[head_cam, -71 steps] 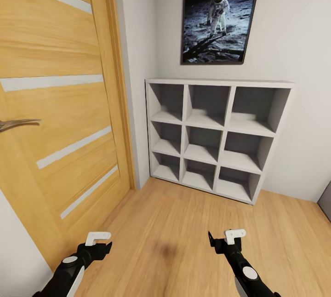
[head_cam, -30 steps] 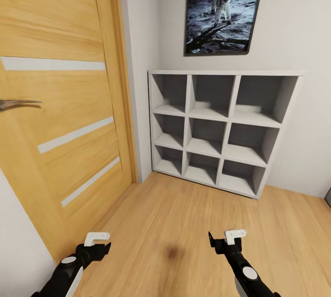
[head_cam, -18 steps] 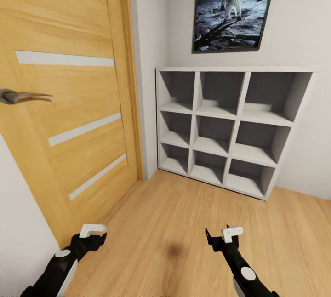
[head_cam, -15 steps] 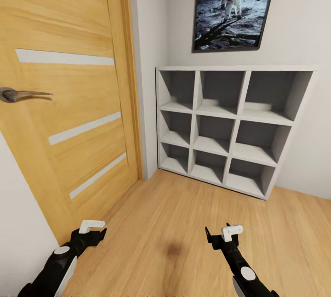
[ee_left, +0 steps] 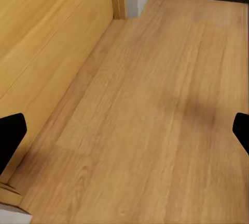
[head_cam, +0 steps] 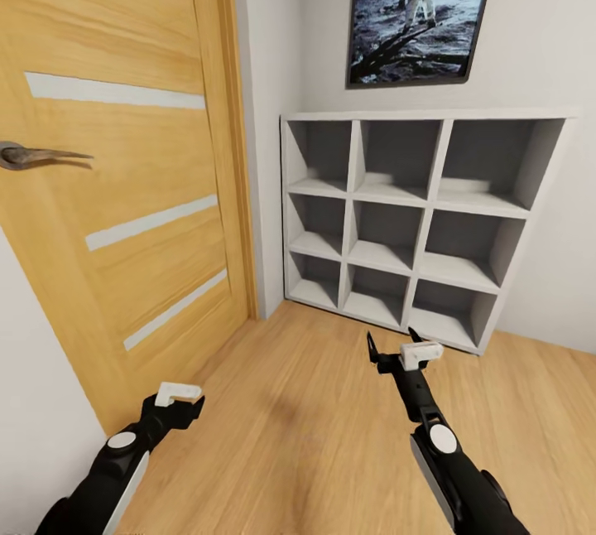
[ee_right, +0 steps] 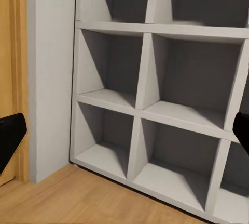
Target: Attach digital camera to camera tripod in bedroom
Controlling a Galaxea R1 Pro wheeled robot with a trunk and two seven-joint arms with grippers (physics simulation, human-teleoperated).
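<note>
The digital camera and the camera tripod are out of view. I face a corner of the bedroom with pale grey walls and a light wood floor (head_cam: 314, 427). My left gripper (head_cam: 192, 409) hangs low near the wooden door (head_cam: 116, 187), open and empty. Its dark fingertips (ee_left: 10, 136) sit wide apart over bare floor in the left wrist view. My right gripper (head_cam: 391, 344) is raised higher and points at the white cube shelf (head_cam: 414, 212). It is open too, with fingertips (ee_right: 11, 130) at the edges of the right wrist view and nothing between them.
The door is shut and has a metal handle (head_cam: 37, 156) and pale stripes. The shelf's cubes (ee_right: 171, 83) are bare. A framed astronaut picture (head_cam: 418, 9) hangs above the shelf. Open floor lies between me and the shelf.
The camera has shifted, so door and shelf sit differently in the view. My right arm has lifted and reached forward toward the shelf. The left gripper stays low.
</note>
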